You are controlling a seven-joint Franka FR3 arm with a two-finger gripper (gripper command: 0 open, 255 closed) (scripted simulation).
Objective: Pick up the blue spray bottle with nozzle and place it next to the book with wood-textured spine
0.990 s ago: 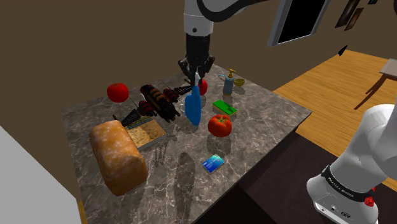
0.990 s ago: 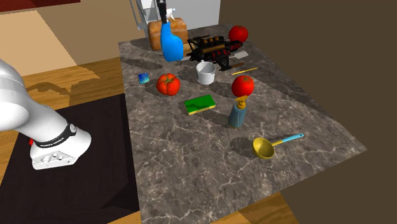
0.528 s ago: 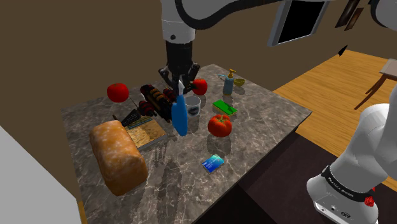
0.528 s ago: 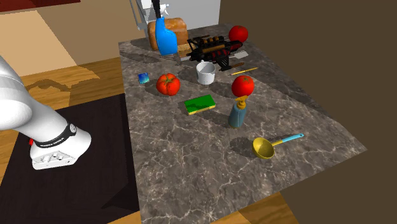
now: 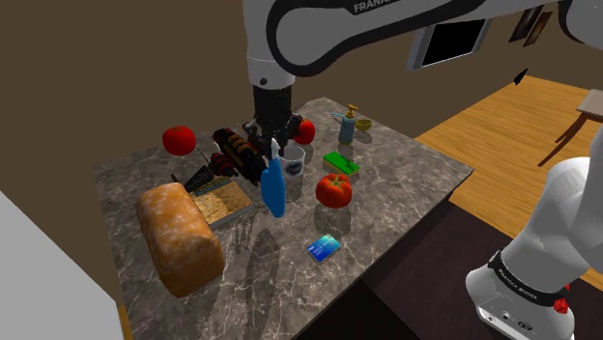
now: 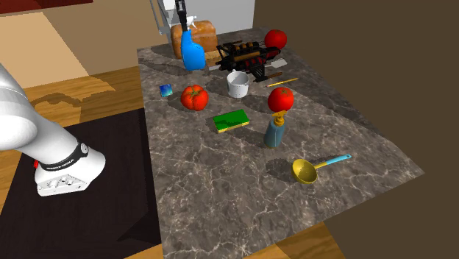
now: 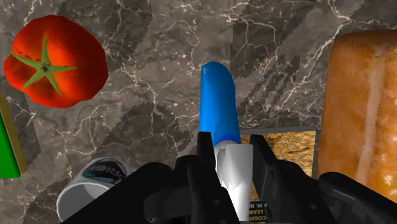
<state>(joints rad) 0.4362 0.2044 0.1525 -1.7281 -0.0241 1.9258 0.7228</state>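
Bottle (image 5: 273, 188) hangs by its white neck in the clenched gripper (image 5: 274, 147), just right of the book (image 5: 224, 201) in the shoulder view. Gripped so high, it could swing into the cup (image 5: 292, 159) beside it, or tip if lowered onto the book's edge.

The white arm (image 5: 319, 29) enters from the shoulder view's upper right, bends near the top centre and turns its wrist straight down. The black gripper (image 5: 273, 145) points downward just left of centre, its fingers (image 7: 205, 147) clamped on the white neck of the blue spray bottle (image 7: 218, 102).
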